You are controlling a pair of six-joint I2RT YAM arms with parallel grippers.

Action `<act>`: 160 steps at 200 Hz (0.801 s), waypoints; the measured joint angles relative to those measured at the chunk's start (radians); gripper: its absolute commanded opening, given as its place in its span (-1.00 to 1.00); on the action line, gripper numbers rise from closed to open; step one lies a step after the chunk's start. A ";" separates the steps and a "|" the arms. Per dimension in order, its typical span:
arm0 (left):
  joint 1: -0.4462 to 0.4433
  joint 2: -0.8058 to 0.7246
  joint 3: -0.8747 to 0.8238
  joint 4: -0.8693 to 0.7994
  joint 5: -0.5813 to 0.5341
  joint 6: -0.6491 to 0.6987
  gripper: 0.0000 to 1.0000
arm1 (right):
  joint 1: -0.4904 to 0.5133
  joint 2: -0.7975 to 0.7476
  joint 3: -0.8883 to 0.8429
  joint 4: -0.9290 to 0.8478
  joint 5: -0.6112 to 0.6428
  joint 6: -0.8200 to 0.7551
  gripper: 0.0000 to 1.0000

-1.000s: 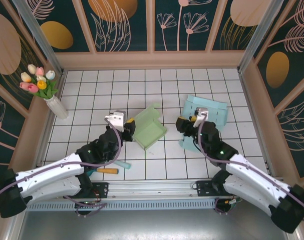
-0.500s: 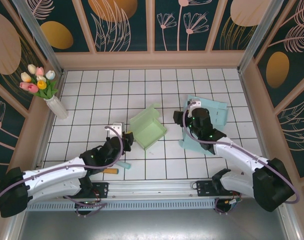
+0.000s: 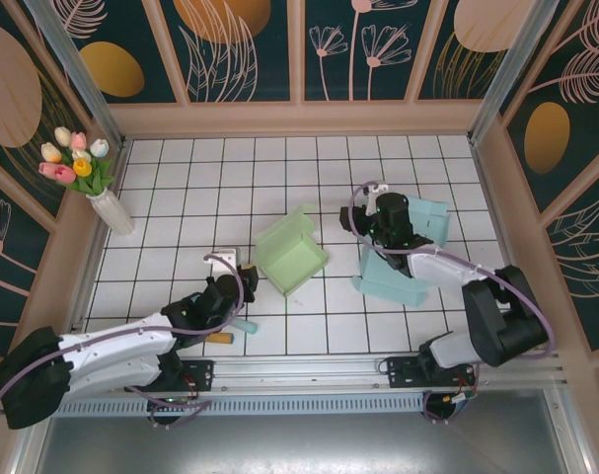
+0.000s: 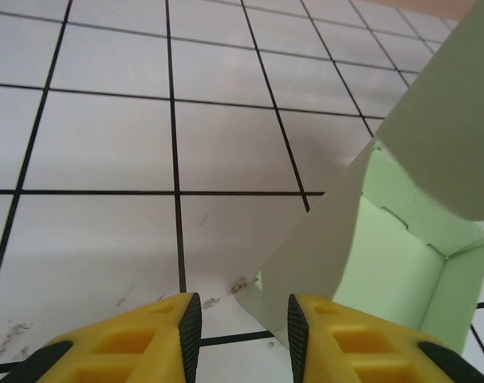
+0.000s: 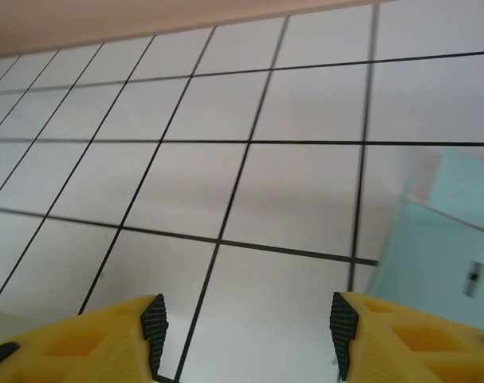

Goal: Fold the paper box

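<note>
a pale green paper box [image 3: 292,249] sits half folded on the white tiled table [image 3: 230,178], one flap raised and its inside open to the left wrist camera. the left gripper [image 4: 243,319] hovers low just on the near-left side of the green box, its yellow fingers [image 4: 158,335] slightly parted and grasping nothing; the box's nearest corner lies just past the fingertips, seemingly not touching them, though the angle is tight. to the right of the green box, the right gripper [image 5: 245,327] hangs over bare tiles with its jaws spread wide and empty. a light blue paper box [image 3: 393,281], partly unfolded, lies just beyond that gripper, well to the right of the green box. a vase of tulips [image 3: 110,207] stands far to the left of the green box, and an orange-handled tool [image 3: 217,338] lies near-left of it, beside the left arm.
</note>
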 measured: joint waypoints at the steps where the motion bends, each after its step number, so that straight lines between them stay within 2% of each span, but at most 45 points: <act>1: 0.000 0.000 0.000 0.000 0.000 0.000 -0.34 | 0.000 0.000 0.000 0.000 0.000 0.000 0.18; 53: 0.041 0.097 0.003 0.147 0.077 0.051 -0.42 | 0.000 0.154 0.053 0.053 -0.145 -0.082 0.09; 84: 0.042 0.131 0.037 0.163 0.115 0.069 -0.43 | 0.000 0.172 0.053 0.064 -0.196 -0.113 0.08; 160: 0.073 0.206 0.087 0.200 0.127 0.084 -0.45 | 0.032 0.207 0.053 0.098 -0.289 -0.190 0.01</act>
